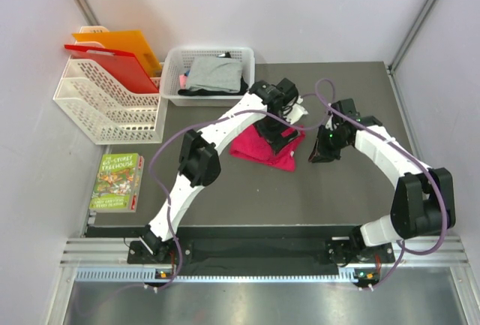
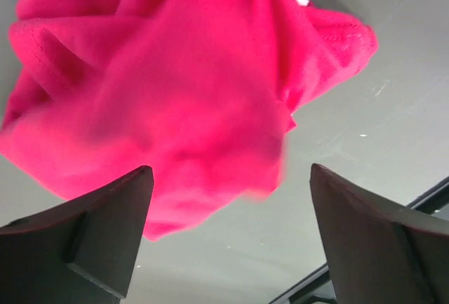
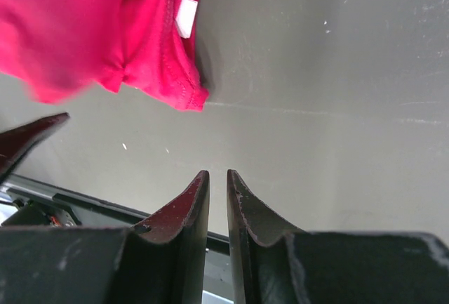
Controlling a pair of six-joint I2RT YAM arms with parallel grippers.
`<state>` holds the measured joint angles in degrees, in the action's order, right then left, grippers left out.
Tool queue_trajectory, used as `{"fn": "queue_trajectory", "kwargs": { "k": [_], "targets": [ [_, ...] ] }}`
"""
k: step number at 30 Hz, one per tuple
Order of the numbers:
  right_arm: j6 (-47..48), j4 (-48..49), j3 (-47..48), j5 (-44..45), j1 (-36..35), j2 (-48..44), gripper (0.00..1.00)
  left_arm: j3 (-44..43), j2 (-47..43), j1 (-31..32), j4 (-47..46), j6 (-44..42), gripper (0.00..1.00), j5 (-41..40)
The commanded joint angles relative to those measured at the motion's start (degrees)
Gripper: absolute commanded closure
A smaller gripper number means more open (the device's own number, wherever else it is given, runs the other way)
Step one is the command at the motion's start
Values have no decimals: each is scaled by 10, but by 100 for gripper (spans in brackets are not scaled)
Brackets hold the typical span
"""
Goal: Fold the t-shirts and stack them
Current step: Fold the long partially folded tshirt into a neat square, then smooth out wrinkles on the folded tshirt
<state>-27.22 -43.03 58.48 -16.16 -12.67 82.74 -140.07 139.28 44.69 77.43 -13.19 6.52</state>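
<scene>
A bright pink-red t-shirt (image 1: 259, 154) lies crumpled in a loose heap on the dark table, near its middle. My left gripper (image 1: 279, 136) hovers over the heap's far right part, open. In the left wrist view its fingers (image 2: 105, 227) stand wide apart, with the pink-red cloth (image 2: 175, 86) below and nothing between them. My right gripper (image 1: 322, 148) is just right of the shirt, apart from it, with its fingertips (image 3: 217, 172) nearly together on nothing. The shirt's hem and white label (image 3: 186, 15) show at the upper left of the right wrist view. A grey t-shirt (image 1: 214, 72) lies on a black one (image 1: 225, 91) in the basket.
A white basket (image 1: 174, 62) stands at the back centre. A white file rack (image 1: 105, 103) with an orange folder (image 1: 131, 43) and a red one (image 1: 112, 62) stands at the back left. A green book (image 1: 118, 181) lies at the left edge.
</scene>
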Motion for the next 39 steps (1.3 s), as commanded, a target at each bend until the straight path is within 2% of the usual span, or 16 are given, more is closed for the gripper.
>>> {"fn": "queue_trajectory", "kwargs": {
  "k": [1,5,10,15,16,19,20,22,23,26,29,31,35,39],
  "targets": [
    [-2,6,-2,-4,5,-28,83,-22,-5,7,-17,13,7,24],
    [-5,9,-7,-4,5,-28,83,-23,-16,7,-32,26,1,29],
    [-7,18,-6,-14,5,-20,82,-20,-67,-19,-62,46,1,31],
    [-20,43,53,-57,-25,54,80,34,-130,-172,-75,79,1,45],
    [-20,45,72,-67,-37,72,80,47,-138,-225,-74,80,1,47],
    [-22,31,181,-84,-89,163,80,94,-163,-319,-69,84,1,66],
    [-23,28,243,-92,-101,187,80,106,-169,-336,-69,84,1,66],
    [-34,23,305,-126,-131,257,81,146,-193,-372,-69,72,1,72],
    [-48,27,362,-139,-137,279,81,177,-201,-377,-69,68,1,71],
    [-74,53,449,-195,-156,353,80,256,-240,-381,-86,60,1,63],
    [-105,57,477,-223,-161,407,81,317,-273,-381,-105,58,1,58],
    [-103,51,459,-214,-160,416,82,333,-287,-382,-105,52,1,58],
    [-68,44,366,-165,-158,386,79,343,-290,-381,-98,44,1,74],
    [-34,9,337,-173,-150,407,76,343,-267,-381,-84,41,1,83]
  ]
}}
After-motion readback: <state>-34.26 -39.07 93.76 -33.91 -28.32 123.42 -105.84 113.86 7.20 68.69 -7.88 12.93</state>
